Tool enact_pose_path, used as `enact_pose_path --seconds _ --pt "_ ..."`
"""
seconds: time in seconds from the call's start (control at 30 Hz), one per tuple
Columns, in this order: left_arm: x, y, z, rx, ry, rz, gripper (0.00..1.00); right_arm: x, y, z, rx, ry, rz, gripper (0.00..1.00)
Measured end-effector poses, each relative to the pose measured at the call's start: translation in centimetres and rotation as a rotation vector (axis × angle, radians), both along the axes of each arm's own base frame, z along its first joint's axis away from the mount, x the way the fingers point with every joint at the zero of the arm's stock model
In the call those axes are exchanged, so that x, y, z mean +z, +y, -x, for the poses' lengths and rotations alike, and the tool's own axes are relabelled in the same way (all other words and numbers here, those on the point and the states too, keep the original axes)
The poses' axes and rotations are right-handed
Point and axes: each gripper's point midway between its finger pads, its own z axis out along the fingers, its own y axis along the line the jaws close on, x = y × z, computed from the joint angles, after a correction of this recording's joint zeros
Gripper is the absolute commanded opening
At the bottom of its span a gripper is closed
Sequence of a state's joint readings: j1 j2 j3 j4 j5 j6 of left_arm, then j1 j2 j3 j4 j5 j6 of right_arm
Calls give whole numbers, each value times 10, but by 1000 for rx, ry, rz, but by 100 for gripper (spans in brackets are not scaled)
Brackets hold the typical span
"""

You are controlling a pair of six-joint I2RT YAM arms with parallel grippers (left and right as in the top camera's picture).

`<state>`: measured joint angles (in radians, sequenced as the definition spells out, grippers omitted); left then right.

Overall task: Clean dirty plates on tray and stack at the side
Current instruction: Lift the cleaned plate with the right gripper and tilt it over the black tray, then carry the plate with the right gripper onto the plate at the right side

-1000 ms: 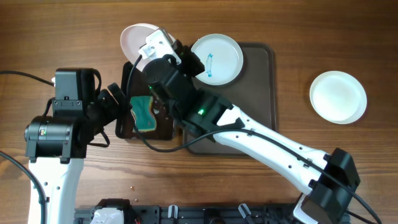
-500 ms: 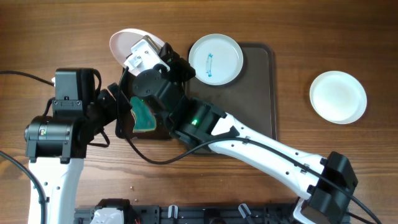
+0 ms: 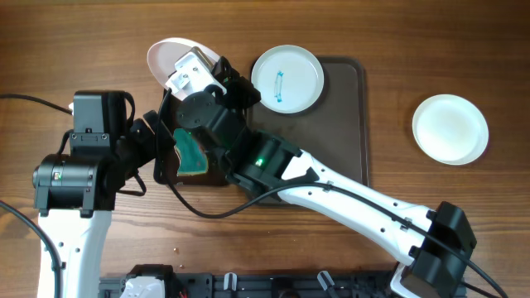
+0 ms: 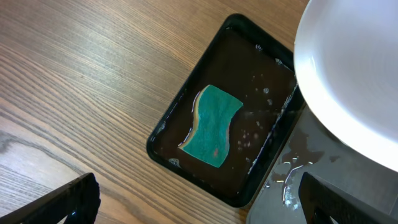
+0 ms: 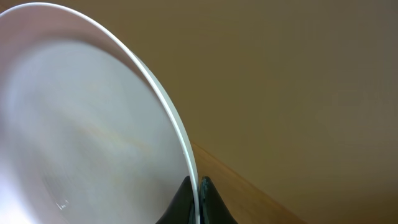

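My right gripper (image 5: 195,198) is shut on the rim of a white plate (image 3: 166,55) and holds it tilted above the far end of the black tray; the plate fills the right wrist view (image 5: 81,118) and shows at the upper right of the left wrist view (image 4: 348,74). A second plate (image 3: 286,78) with a teal-blue smear lies on the brown tray (image 3: 348,124). A plain white plate (image 3: 450,128) lies on the table at the right. My left gripper (image 4: 199,205) is open and empty, near the black tray (image 4: 186,112).
A small glossy black tray (image 3: 170,170) left of the brown tray holds water and a teal sponge (image 4: 211,124), also seen overhead (image 3: 190,151). The brown tray's wet corner (image 4: 292,186) sits next to it. The right arm (image 3: 331,190) stretches across the brown tray.
My right gripper has carried the held plate to the left, off the brown tray, and has stayed there for the last half second. The left arm has not moved.
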<state>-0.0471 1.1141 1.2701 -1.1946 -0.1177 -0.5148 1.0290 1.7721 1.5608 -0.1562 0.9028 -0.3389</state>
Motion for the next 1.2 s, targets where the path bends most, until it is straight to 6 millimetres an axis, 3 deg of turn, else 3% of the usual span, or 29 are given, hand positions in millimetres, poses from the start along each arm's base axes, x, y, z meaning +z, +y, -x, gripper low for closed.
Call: enact_pose_path --seconds 0.37,0.5,0.67,0.77,0.87,1.03,1.07,1.2 --pt "0 0 0 0 0 0 100 -1 -1 0 -6 5 -10 4" --pt "0 0 0 0 0 0 100 -26 -23 -4 -86 107 -56 4" --pt "0 0 1 0 3 0 100 -94 -79 -27 -216 486 -367 4" --pt "0 0 0 0 3 0 100 -109 -101 -51 -211 695 -645 4" --pt "0 0 1 0 3 0 100 -112 -140 -70 -225 842 -872 4" --pt "0 0 0 0 2 0 100 -122 -229 -70 -410 973 -1064 4" --pt "0 0 0 0 2 0 100 -125 -258 -65 -491 981 -1094 4" --pt "0 0 0 0 2 0 100 -138 -343 -48 -738 973 -1159 4"
